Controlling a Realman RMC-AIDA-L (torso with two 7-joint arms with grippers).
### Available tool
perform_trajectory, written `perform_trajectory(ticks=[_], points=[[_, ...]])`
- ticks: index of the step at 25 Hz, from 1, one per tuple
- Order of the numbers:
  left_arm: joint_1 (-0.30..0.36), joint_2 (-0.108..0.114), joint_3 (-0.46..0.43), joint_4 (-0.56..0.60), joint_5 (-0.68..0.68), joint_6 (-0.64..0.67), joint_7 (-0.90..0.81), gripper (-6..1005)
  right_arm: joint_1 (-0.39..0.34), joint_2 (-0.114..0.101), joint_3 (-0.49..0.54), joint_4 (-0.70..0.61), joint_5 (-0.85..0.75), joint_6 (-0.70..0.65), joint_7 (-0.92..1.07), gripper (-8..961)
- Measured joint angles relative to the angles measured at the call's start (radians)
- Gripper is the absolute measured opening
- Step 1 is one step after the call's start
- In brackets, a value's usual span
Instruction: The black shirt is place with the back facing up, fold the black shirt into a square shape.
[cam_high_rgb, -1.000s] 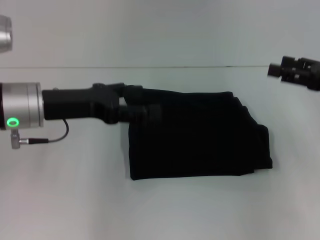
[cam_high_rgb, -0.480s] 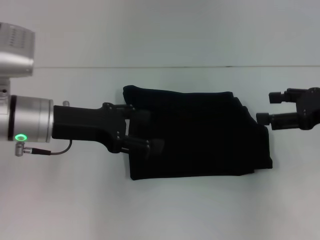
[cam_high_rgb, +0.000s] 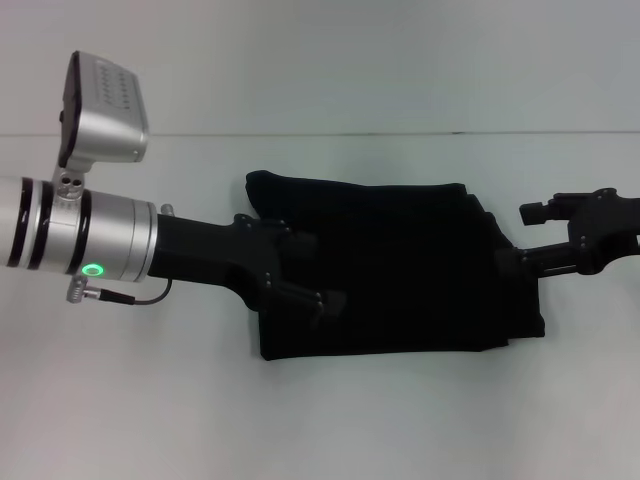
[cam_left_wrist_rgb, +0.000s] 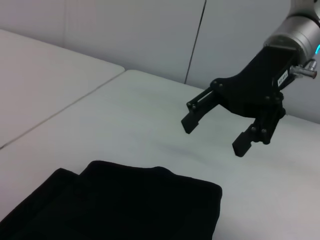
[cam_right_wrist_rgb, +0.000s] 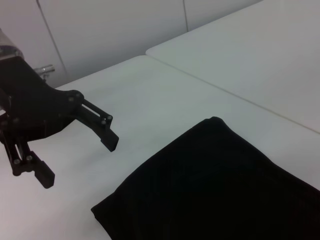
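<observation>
Left hand (cam_high_rgb: 312, 272), black and jointed on a silver arm, hangs over the left edge of the large matte-black soft fabric shirt (cam_high_rgb: 400, 265), its two fingers spread apart with nothing between them; the right wrist view shows the same hand (cam_right_wrist_rgb: 77, 147) raised clear of the cloth. Opposite it, the right hand (cam_high_rgb: 520, 237) reaches in over the shirt's right edge, fingers likewise spread and empty, and in the left wrist view it (cam_left_wrist_rgb: 215, 135) hovers above the white tabletop (cam_high_rgb: 320, 420) just past the fabric's corner. Folded into a rough rectangle with stacked layers showing along its right side, the shirt lies flat at the middle of the tabletop.
</observation>
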Motion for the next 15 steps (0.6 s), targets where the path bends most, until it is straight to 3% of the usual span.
perform_trajectory(ticks=[15], points=[[0.003, 0.007, -0.005, 0.003, -0.003, 0.008, -0.007, 950, 0.0, 0.003, -0.012, 0.004, -0.006, 0.019, 0.0, 927]])
